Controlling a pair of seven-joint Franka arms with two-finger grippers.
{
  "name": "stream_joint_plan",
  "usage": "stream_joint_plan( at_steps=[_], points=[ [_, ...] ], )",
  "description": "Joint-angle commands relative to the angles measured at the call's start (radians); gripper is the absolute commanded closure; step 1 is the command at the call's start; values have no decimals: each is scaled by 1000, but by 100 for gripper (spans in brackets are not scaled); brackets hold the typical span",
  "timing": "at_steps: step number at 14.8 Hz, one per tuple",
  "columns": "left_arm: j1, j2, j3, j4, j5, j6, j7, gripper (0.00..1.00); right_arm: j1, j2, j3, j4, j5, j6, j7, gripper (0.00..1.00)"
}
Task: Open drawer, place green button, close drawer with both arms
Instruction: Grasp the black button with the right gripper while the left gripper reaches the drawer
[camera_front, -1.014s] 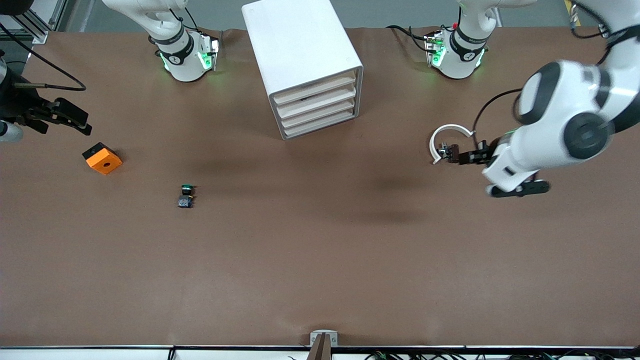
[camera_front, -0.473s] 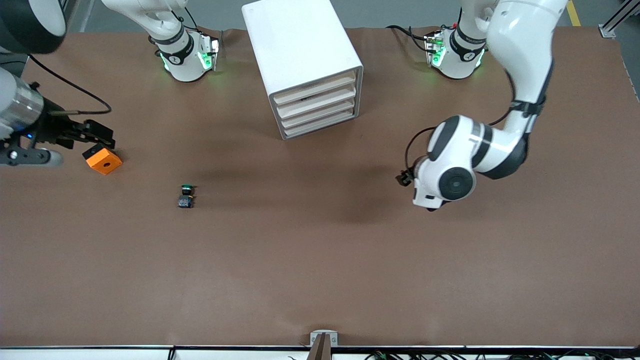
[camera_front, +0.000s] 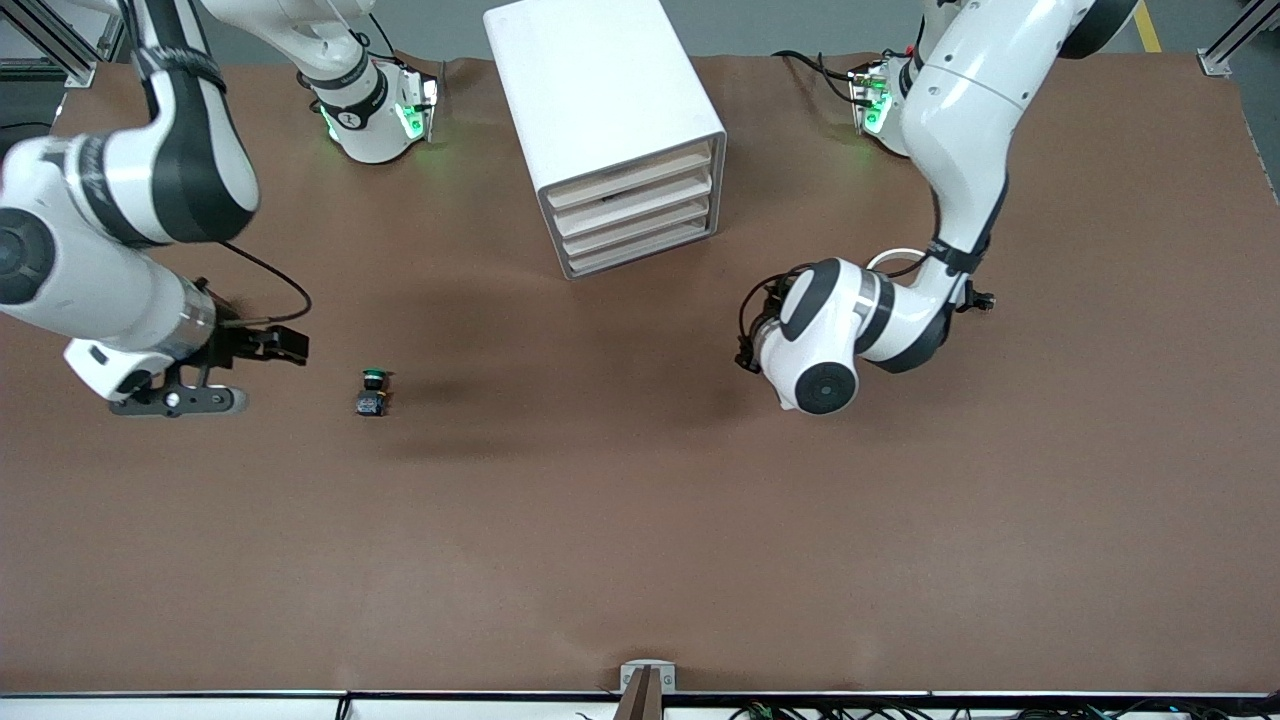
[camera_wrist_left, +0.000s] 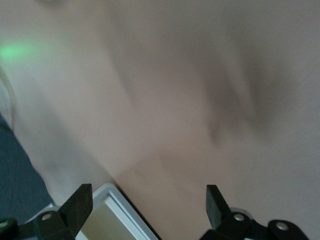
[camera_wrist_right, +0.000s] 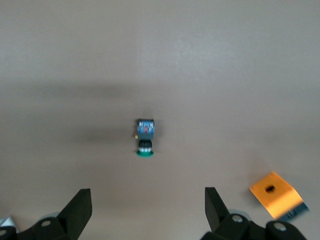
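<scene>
The right gripper (camera_wrist_right: 145, 212) hangs over the brown desk (camera_front: 640, 520) toward the right arm's end, its fingers (camera_wrist_right: 77, 210) spread wide and holding nothing, with the button (camera_front: 372, 392) lying on the desk just beside it. The orange block (camera_wrist_right: 275, 195) shows only in the right wrist view. The left gripper (camera_wrist_left: 147, 212) hangs over the desk near the white cabinet (camera_front: 600, 120), fingers (camera_wrist_left: 215, 205) wide apart and empty; the lowest drawer (camera_front: 640, 252) is shut.

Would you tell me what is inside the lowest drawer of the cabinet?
Its contents are hidden: the drawer is shut, showing only its cream front. The button lies on the table.
</scene>
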Motion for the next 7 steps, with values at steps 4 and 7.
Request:
stream_joint_plan(
  at_steps=[4, 7],
  points=[
    [-44, 53, 5, 39, -122, -57, -171, 0, 0, 5, 2, -309, -15, 404, 78, 0],
    [-66, 81, 5, 39, -285, -74, -203, 0, 2, 86, 2, -321, -15, 465, 78, 0]
  ],
)
